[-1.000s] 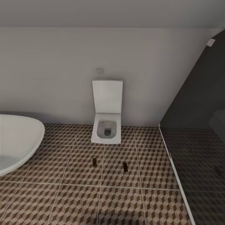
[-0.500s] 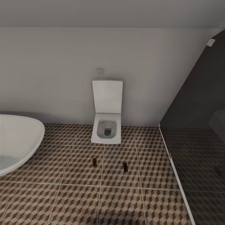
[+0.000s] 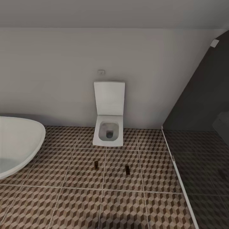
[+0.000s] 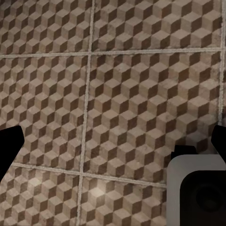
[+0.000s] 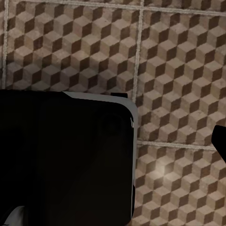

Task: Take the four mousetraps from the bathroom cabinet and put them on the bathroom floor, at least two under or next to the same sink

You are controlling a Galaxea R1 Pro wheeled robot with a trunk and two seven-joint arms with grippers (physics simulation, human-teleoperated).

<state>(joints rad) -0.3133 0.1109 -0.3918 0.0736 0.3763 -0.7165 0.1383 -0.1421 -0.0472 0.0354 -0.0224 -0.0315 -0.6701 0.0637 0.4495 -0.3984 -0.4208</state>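
Two mousetraps, small flat dark-and-tan rectangles, lie on the bathroom floor (image 3: pixel 79 178) of large square tiles printed with a brown-and-beige cube pattern and light grout lines. The left mousetrap (image 3: pixel 95 164) and the right mousetrap (image 3: pixel 127 169) sit near each other, apart, with a grout line running between them. At this size their metal parts cannot be made out.

Both lie in front of a white square wall-hung toilet (image 3: pixel 108 130) with its lid raised against the pale wall; above the lid is a small white flush plate (image 3: pixel 101 72). To the left of the traps, well apart, the rounded rim of a white bathtub (image 3: pixel 22 140) comes into the head view. To the right, a dark tinted glass shower screen (image 3: pixel 203 105) stands on a pale sill strip that cuts diagonally across the tiles.

In the left wrist view, the left hand (image 4: pixel 113 143) shows dark fingertips at both side edges, spread wide with bare tile between them, so it is released and grasping nothing; a grey rounded block (image 4: pixel 195 190) sits by one fingertip.

In the right wrist view, a large black rounded block (image 5: pixel 66 157) covers much of the tiles, and one dark fingertip (image 5: pixel 220 139) of the right hand shows at the edge; whether that hand is released or clenched cannot be told.
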